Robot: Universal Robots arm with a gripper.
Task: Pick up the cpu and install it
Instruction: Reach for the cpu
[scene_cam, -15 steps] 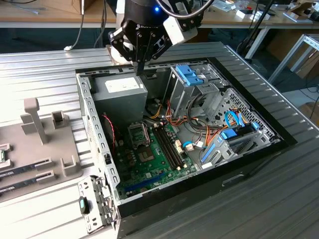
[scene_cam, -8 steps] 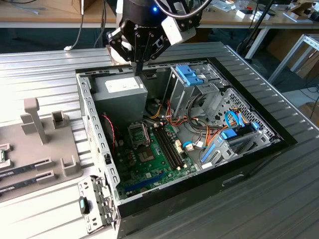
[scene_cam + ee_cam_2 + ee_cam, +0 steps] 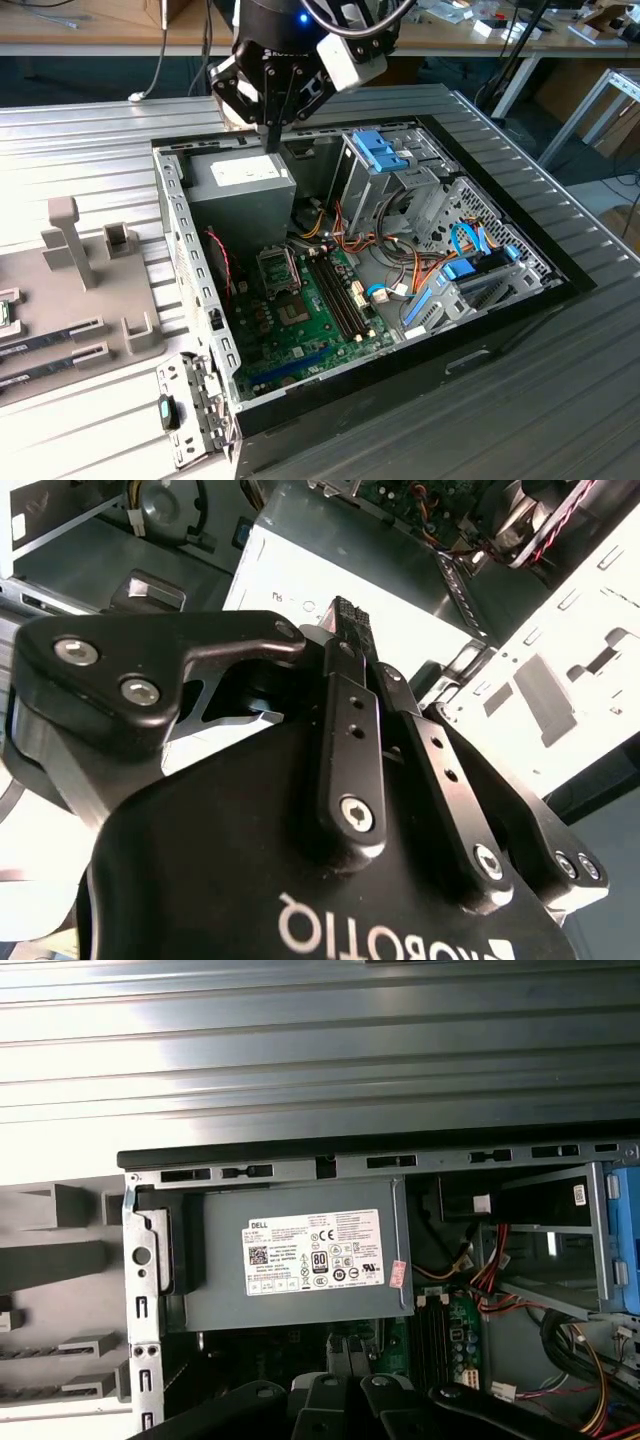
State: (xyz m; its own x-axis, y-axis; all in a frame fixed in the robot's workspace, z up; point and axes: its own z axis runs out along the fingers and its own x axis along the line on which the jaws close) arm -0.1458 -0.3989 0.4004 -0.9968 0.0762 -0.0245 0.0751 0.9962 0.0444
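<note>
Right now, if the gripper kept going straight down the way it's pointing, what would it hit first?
Probably the grey power supply. The gripper points down over its top, though depth is unclear.

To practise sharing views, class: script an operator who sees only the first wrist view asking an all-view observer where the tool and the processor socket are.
Operator: I see a grey metal power supply box. Where's the tool?
Observer: In the exterior view the black tool hangs over that box, at the black computer case's far end.
Operator: And the socket?
Observer: The square metal socket sits on the green motherboard, nearer that camera than the box.
</note>
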